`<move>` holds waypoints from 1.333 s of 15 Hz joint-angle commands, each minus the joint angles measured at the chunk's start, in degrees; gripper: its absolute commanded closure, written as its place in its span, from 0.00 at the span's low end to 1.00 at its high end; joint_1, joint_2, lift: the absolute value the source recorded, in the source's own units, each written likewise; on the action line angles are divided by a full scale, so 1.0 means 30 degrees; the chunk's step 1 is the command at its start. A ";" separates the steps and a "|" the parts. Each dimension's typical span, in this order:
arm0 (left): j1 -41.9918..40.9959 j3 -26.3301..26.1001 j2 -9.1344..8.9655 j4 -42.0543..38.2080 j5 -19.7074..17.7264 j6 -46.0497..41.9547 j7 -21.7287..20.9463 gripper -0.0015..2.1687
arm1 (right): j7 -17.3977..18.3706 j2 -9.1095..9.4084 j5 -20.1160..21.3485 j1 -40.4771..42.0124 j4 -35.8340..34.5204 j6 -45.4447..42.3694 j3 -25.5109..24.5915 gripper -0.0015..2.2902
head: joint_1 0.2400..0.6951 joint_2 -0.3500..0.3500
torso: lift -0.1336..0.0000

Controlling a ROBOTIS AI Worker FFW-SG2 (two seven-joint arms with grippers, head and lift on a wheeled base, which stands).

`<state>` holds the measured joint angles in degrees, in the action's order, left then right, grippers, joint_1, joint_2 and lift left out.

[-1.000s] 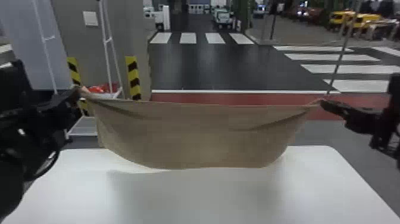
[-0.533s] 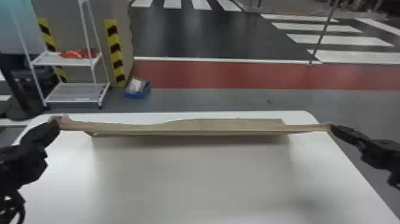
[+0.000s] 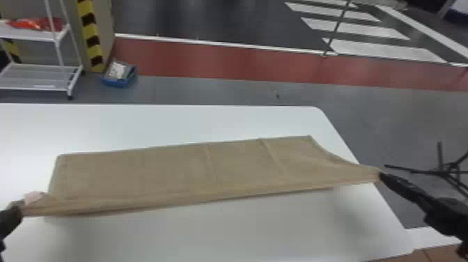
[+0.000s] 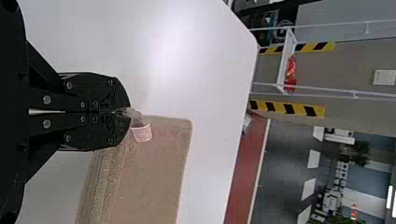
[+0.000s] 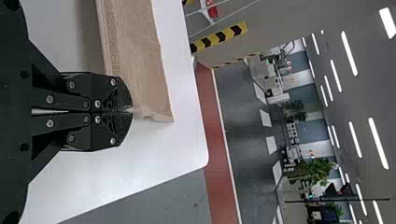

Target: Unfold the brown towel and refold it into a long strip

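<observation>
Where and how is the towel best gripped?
Probably by the near corners of the towel, from the robot's side with jaws pinching the edge, as the left gripper and right gripper do: that edge stretches taut, while the far part appears flat on the table.

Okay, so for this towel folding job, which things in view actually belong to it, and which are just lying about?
Part of the job:
- brown towel, with its pink tag
- left gripper and right gripper, each holding a corner
- white table

Just lying about:
- white rack
- red item on its upper shelf
- blue box on the floor
</observation>
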<state>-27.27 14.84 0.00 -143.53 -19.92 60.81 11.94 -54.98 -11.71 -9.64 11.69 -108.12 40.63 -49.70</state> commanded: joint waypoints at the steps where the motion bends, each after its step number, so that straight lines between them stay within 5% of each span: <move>1: 0.0508 0.0474 -0.0049 -0.0615 0.0019 0.2159 0.0005 0.75 | 0.0103 -0.0199 0.0136 0.0293 -0.0641 0.1268 -0.0102 0.62 | 1.00 0.08 | 0.08; 8: 0.5019 -0.1283 -0.0049 0.1612 0.0986 0.4034 0.0444 0.75 | 0.0689 -0.0082 0.3827 -0.4395 0.1557 0.3905 0.2916 0.62 | 1.00 0.14 | 0.08; 13: 0.8506 -0.2016 -0.0049 0.5362 0.2421 0.4034 0.0385 0.75 | 0.1363 -0.1605 0.4179 -0.8174 0.6918 0.3319 0.4234 0.62 | 1.00 0.16 | 0.08; 20: 1.0381 -0.2865 -0.0049 0.9288 0.4179 0.1046 0.0385 0.75 | 0.2594 -0.1400 0.5145 -0.9697 0.8646 0.2323 0.6666 0.62 | 1.00 0.22 | 0.08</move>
<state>3.37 6.25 0.00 -116.95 -7.70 65.66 13.04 -47.61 -16.09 5.69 -17.01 -82.31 47.62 -31.16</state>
